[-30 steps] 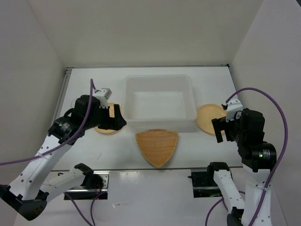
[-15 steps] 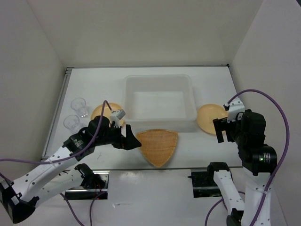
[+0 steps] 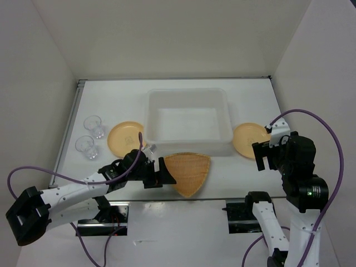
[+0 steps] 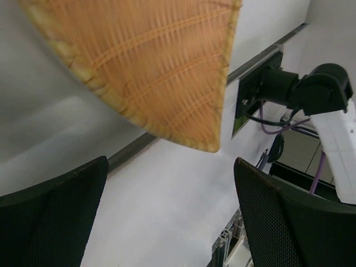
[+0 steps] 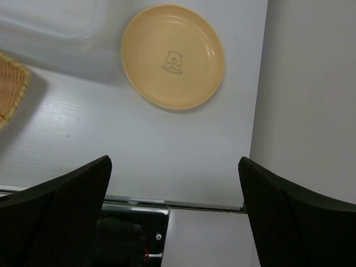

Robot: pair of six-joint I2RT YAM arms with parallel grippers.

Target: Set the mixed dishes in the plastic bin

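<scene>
Woven tan plate (image 3: 186, 172): lies just in front of the plastic bin (image 3: 151, 119), its left edge right beside your left gripper (image 3: 167, 178), jaws wide, empty. Round yellow plate (image 3: 248, 139): right of the bin, just ahead of your right gripper (image 3: 262, 158), also spread wide, holding nothing.

in the left wrist view, the woven plate (image 4: 150, 61) is blurred and cropped.
</scene>
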